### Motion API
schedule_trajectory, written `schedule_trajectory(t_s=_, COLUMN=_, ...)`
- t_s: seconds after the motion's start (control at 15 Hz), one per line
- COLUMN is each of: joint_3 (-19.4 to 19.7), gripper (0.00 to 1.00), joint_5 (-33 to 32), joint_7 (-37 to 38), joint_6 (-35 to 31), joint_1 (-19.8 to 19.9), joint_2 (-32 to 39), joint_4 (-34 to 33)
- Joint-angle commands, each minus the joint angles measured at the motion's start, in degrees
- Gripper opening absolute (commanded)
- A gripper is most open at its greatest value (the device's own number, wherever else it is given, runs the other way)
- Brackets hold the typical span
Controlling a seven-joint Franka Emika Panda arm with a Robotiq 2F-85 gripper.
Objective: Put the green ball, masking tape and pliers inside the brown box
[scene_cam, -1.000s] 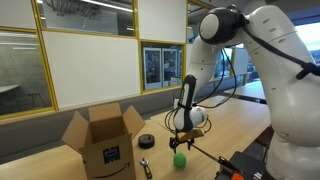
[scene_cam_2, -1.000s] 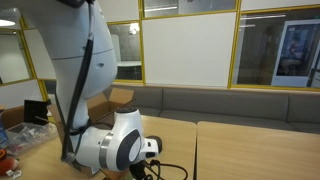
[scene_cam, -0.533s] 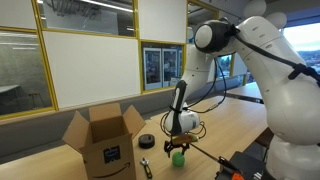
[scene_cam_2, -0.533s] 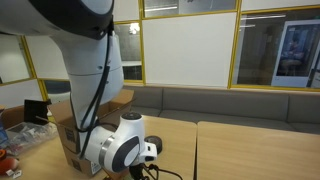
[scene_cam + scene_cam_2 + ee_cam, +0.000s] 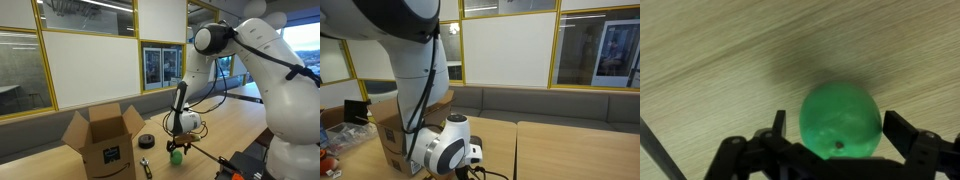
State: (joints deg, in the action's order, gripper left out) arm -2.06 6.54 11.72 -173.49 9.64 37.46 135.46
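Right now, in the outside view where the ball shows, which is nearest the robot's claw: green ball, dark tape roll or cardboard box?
1. green ball: just below the open gripper.
2. masking tape: on the table, toward the box.
3. brown box: farthest, beyond the tape.

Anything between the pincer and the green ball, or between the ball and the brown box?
Nothing stands between the pincer and the green ball; the open jaws flank it. Toward the brown box, the masking tape and pliers lie low in between; lifting should likely clear them.
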Motion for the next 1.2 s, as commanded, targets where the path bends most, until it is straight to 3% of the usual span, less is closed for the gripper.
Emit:
schedule_trajectory(t_s=0.0, joint_3=0.4, gripper=1.0, joint_5=1.2, joint_7=-2.4, joint_6=-0.1, joint_1=-0.2, joint_2=0.9, joint_4=-1.2)
schedule_trajectory(t_s=1.07, joint_3=0.0, gripper=1.0, joint_5=0.5, joint_7=-5.7, joint_6=1.2, joint_1=0.4, joint_2=6.8, joint_4=-7.1)
schedule_trajectory(t_s=1.13, joint_3=-0.1, gripper=0.75, joint_5=0.5, joint_7=-5.9, joint_6=1.2, joint_1=0.5, joint_2=6.9, joint_4=-7.3)
